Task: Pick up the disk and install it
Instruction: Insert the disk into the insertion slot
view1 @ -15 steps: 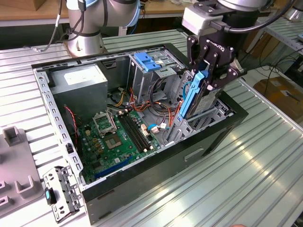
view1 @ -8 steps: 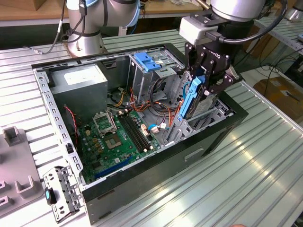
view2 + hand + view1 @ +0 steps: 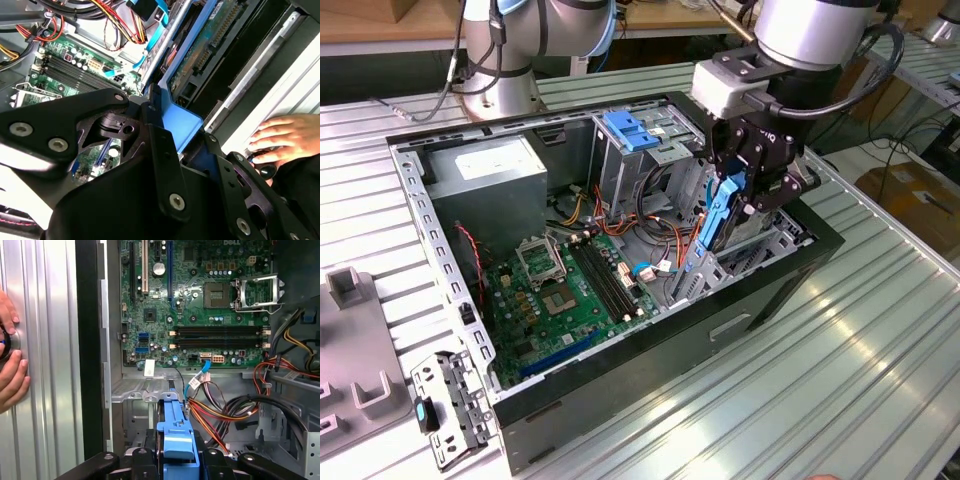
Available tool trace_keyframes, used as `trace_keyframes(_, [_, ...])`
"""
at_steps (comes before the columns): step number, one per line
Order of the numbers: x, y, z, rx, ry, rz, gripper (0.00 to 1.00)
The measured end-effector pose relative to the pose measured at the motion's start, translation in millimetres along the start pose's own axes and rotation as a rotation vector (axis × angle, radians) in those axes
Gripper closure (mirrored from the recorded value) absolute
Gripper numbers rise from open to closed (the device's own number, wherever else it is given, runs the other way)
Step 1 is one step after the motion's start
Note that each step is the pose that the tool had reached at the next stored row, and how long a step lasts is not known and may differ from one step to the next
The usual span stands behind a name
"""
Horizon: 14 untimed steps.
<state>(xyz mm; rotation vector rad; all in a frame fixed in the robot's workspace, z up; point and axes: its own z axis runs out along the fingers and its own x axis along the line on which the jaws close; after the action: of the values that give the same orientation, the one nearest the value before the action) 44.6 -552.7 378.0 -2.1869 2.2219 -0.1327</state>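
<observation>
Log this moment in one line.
gripper: part open around disk | disk: steeply tilted, lower end inside case | hand: on table beside case

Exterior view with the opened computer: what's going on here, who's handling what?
The arm's pincer is part open around the disk, at its blue rail. The disk stands on edge, tilted, with its lower end down inside the open computer case, beside the motherboard toward the exterior view's right. It does not look seated in a bay yet. In both wrist views a person's hand rests on the table just outside the case.
</observation>
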Motion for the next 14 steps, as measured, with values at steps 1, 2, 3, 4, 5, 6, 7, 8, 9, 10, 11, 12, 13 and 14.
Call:
trace_keyframes(1, [0.0, 0.1, 1.7, 0.0000, 0.0000, 0.000, 0.63])
trace_keyframes(2, [-0.1, 0.3, 4.9, 0.0000, -0.0001, 0.000, 0.63])
trace_keyframes(3, [-0.2, 0.5, 6.7, 0.0000, 0.0000, 0.000, 0.63])
trace_keyframes(4, [-0.3, 0.7, 9.6, 0.0000, 0.0000, 0.000, 0.63])
trace_keyframes(5, [-0.3, 0.7, 9.8, 0.0000, 0.0000, 0.000, 0.63])
trace_keyframes(6, [-0.3, 0.7, 9.8, 0.0000, 0.0001, 0.000, 0.63])
trace_keyframes(7, [-0.3, 0.7, 9.8, 0.0000, 0.0003, 0.000, 0.63])
trace_keyframes(8, [-0.3, 0.7, 9.8, 0.0000, 0.0002, 0.000, 0.63])
trace_keyframes(9, [-0.3, 0.7, 9.9, 0.0000, 0.0001, 0.000, 0.63])
trace_keyframes(10, [-0.3, 0.7, 9.9, 0.0000, 0.0001, 0.000, 0.63])
trace_keyframes(11, [-0.3, 0.7, 9.9, 0.0000, 0.0001, 0.000, 0.63])
trace_keyframes(12, [-0.3, 0.7, 9.9, 0.0000, 0.0001, 0.000, 0.63])
trace_keyframes(13, [-0.3, 0.7, 9.8, 0.0000, 0.0004, 0.000, 0.62])
trace_keyframes(14, [-0.3, 0.7, 9.9, 0.0000, 0.0003, 0.000, 0.62])
